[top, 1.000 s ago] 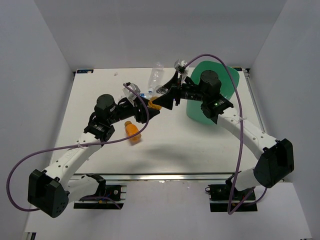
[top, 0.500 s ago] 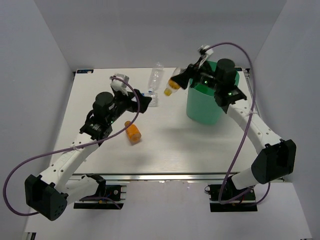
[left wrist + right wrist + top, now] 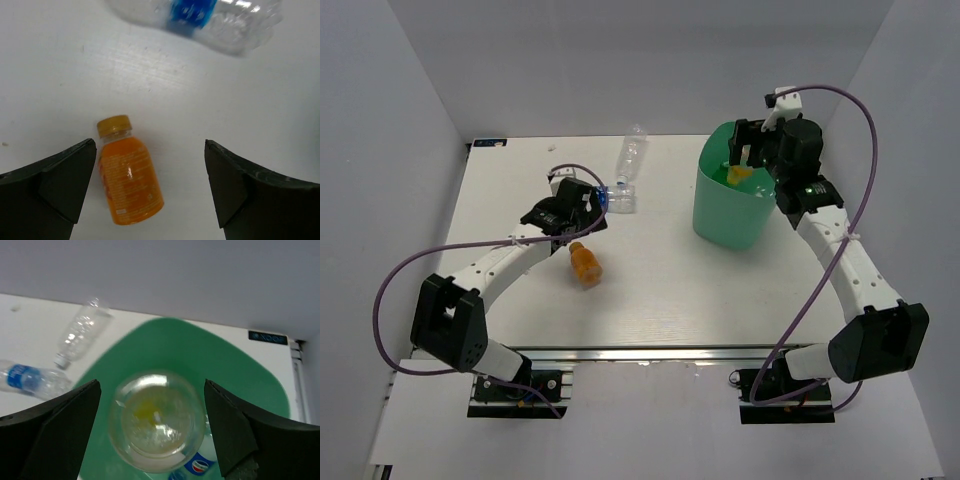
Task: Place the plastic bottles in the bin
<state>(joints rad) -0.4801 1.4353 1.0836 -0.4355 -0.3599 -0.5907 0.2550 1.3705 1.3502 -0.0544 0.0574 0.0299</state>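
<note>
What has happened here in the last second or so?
The right pincer carried the yellow-capped bottle from mid-table to over the bin and opened, releasing it. The left pincer, open, came down towards the orange bottle. That bottle, the clear bottle and the blue-labelled bottle stayed put.

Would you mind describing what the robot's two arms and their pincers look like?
Both arms match: the left arm and right arm have slim white links between bulky black joint housings. A purple cable loops loosely along each. The left pincer and right pincer each have two matte black, wedge-shaped fingers. No markings are readable.
</note>
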